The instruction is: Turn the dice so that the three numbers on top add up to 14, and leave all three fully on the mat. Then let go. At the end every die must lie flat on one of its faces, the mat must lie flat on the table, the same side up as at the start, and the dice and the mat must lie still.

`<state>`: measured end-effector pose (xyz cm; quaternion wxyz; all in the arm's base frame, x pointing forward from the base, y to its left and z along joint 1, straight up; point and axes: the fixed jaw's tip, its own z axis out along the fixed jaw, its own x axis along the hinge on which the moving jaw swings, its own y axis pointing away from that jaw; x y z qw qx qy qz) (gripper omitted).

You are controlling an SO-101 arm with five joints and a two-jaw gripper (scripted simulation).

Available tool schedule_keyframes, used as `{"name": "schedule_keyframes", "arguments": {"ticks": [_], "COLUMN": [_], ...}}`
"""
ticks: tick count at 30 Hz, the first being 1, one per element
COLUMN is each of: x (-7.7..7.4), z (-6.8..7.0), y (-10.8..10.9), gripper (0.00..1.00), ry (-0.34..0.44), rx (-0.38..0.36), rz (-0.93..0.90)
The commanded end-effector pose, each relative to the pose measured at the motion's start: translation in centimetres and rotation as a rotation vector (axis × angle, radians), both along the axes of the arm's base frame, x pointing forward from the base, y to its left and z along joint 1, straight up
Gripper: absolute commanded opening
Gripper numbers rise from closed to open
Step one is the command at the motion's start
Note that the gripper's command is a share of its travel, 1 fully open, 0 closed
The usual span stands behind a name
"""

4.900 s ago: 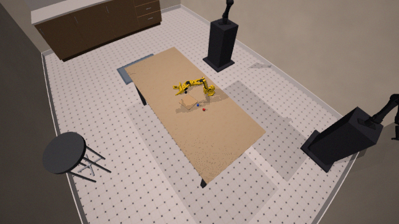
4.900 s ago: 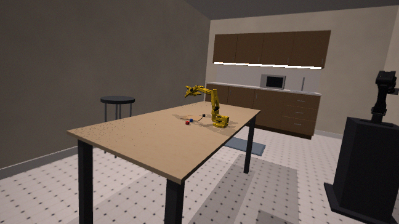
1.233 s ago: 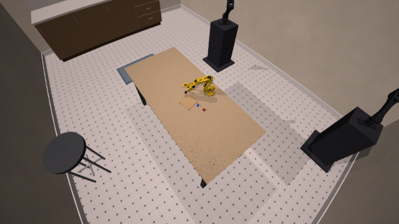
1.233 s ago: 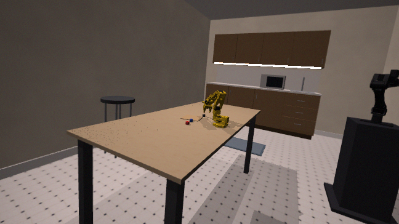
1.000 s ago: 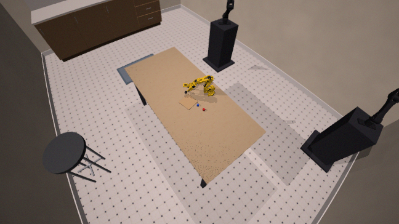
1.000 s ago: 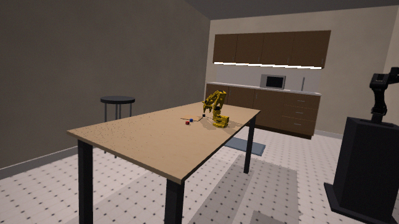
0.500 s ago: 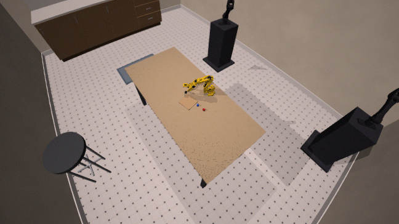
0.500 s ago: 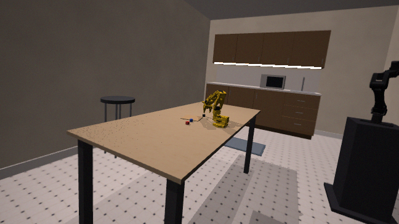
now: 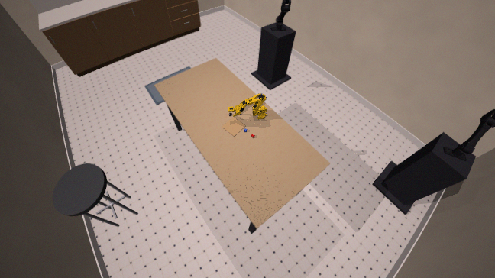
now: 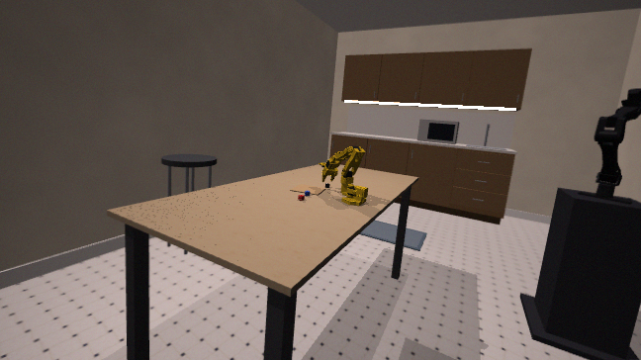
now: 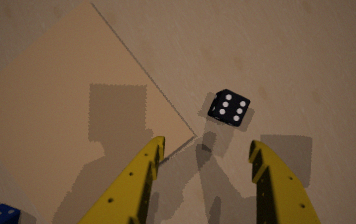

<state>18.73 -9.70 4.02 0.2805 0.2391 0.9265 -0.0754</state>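
Wrist view: the gripper [image 11: 205, 165] hangs above the table [image 11: 300, 50], its two yellow jaws partly spread with nothing between them. The black die [image 11: 229, 106] lies just past the jaw tips, at about 1 o'clock from the gap, flat on the bare table and showing six white pips. It sits just off the mat [image 11: 75, 100], whose corner points at it from 8 o'clock. A blue die [image 11: 9, 214] peeks in at 8 o'clock just beyond the mat's far edge
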Motion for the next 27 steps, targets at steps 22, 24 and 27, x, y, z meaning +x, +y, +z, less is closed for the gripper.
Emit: {"name": "schedule_keyframes", "arguments": {"ticks": [22,24,27], "x": [-1.0,-1.3,-1.6], "z": [0.7,0.7,0.6], "y": [14.7,15.2,15.7], "gripper": [0.28,0.28,0.28], "ry": [-0.041,-0.042,-0.042], "rx": [-0.008,-0.007,-0.006], "rz": [0.749,0.783,0.813]}}
